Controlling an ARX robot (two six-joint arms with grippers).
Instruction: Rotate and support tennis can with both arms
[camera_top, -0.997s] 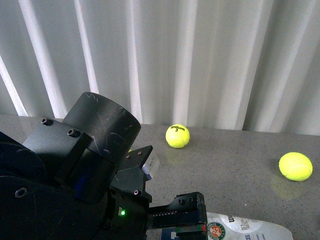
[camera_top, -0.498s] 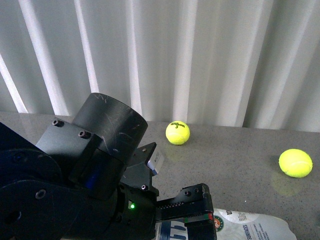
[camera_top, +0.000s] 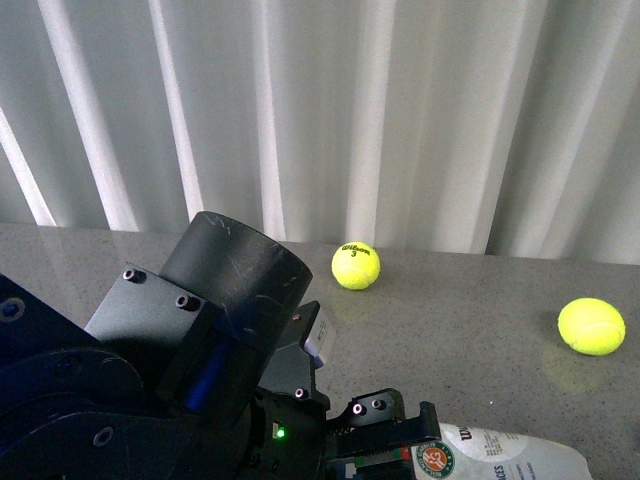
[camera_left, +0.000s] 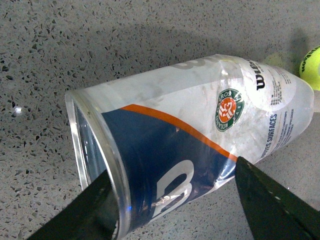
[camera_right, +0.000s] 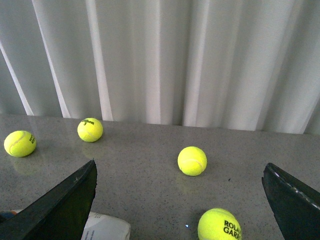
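Speckled tabletop (camera_top: 480, 320). The can (camera_left: 200, 125) lies flat, long axis roughly nine-to-three. My left hand (camera_left: 174, 167) straddles it; I can't tell if it's gripping. Right hand (camera_right: 179, 165) gapes empty, farther off.

The right hand (camera_right: 180, 200) hangs with fingers wide apart over bare desk (camera_right: 145, 175). Ahead of it stand the near ball (camera_right: 219, 226), the middle ball (camera_right: 192, 160) and, towards the left arm's side, the far ball (camera_right: 90, 129) and the outer ball (camera_right: 20, 143), with broad lanes between them. The curtain (camera_right: 200, 60) closes the desk's far edge. The tennis can (camera_left: 190, 130), lying on its side, fills nearly all the room between the left hand (camera_left: 172, 200) fingers.
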